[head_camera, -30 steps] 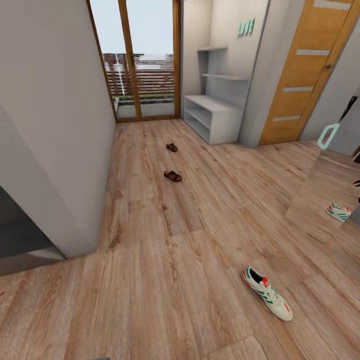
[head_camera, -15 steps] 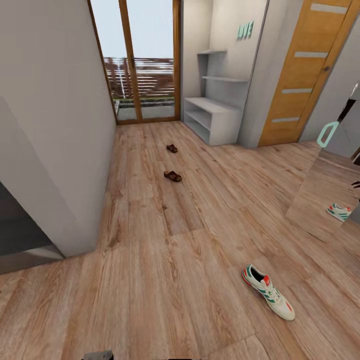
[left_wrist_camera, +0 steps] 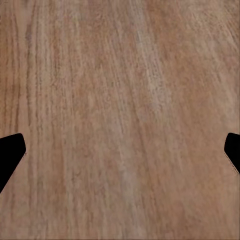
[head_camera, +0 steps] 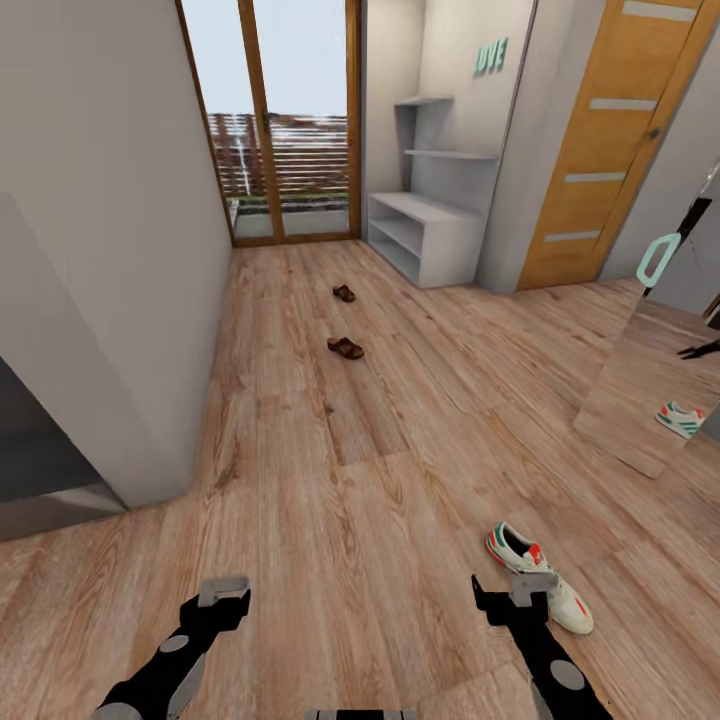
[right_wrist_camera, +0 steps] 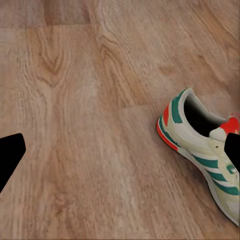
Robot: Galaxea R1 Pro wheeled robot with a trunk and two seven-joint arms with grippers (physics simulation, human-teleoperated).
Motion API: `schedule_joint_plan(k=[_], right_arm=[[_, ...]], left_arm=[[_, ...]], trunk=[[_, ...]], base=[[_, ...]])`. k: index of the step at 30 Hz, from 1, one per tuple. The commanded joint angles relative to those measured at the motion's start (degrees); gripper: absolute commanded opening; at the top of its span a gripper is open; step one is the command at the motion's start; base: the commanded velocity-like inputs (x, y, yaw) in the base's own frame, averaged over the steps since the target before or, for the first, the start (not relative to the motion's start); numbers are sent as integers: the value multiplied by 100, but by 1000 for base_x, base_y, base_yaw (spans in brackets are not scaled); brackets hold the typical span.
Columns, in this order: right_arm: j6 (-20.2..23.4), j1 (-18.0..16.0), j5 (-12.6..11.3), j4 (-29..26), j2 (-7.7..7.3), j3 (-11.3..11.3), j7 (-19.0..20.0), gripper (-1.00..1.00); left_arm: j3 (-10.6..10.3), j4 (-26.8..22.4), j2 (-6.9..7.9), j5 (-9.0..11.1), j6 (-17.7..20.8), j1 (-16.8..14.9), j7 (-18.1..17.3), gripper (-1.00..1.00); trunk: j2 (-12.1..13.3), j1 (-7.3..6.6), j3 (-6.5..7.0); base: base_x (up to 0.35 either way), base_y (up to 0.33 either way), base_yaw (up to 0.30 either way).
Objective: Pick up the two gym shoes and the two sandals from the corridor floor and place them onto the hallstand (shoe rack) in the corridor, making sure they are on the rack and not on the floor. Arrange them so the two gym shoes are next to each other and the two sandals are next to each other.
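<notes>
Sneaker point(head_camera: 538, 577) lies on the corridor floor point(head_camera: 330, 520) just beside my right claw point(head_camera: 515, 597). Both arms have just swung into view; my left claw point(head_camera: 222, 600) hangs over bare planks. Both claws gape wide, empty. Sandals point(head_camera: 345, 349) wait near the hallstand point(head_camera: 425, 235).

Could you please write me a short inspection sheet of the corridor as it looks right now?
Surface: wood-plank floor, bare between the shoes.
Job's things: one sneaker on the floor by the right pincer; that sneaker's reflection far right, in a mirror panel; two sandals apart on the floor further ahead; shoe rack against the far wall, no shoes on it.
Clutter: nothing seen.
Grippers: left pincer open over bare floor; right pincer open beside the near sneaker, holding nothing.
Cables: nothing seen.
Surroundings: glass door, wooden door.
</notes>
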Motion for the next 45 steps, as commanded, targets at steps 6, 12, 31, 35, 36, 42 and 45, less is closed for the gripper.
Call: schedule_joint_plan(k=[6,12,31,35,36,42,45], right_arm=[[600,-315,14,-4,-9,-23,11,100],[739,-375,14,151,-9,-30,17,100],[788,-397,31,295,-5,24,28,100],[788,-397,31,297,-5,30,31,100],[788,-397,31,297,-5,30,31,100],[783,-397,26,298,1,32,31,100],[784,-397,24,302,0,32,32,100]], left_arm=[[5,-1,20,-7,-12,-42,-2,100],[-3,62,-2,-20,-290,-43,-5,100],[8,119,-17,-62,-713,-53,-5,100],[10,122,-22,-64,-714,-53,-5,100],[10,123,-22,-64,-714,-53,-5,100],[10,122,-15,-61,-715,-53,-5,100],[10,122,-11,-59,-719,-53,-5,100]], trunk=[[-2,-1,-5],[-2,-1,-5],[-2,-1,-5],[-2,-1,-5],[-2,-1,-5],[-2,-1,-5],[-2,-1,-5]], base=[[0,0,0],[0,0,0],[246,0,0],[334,0,0],[334,0,0],[334,0,0],[334,0,0]])
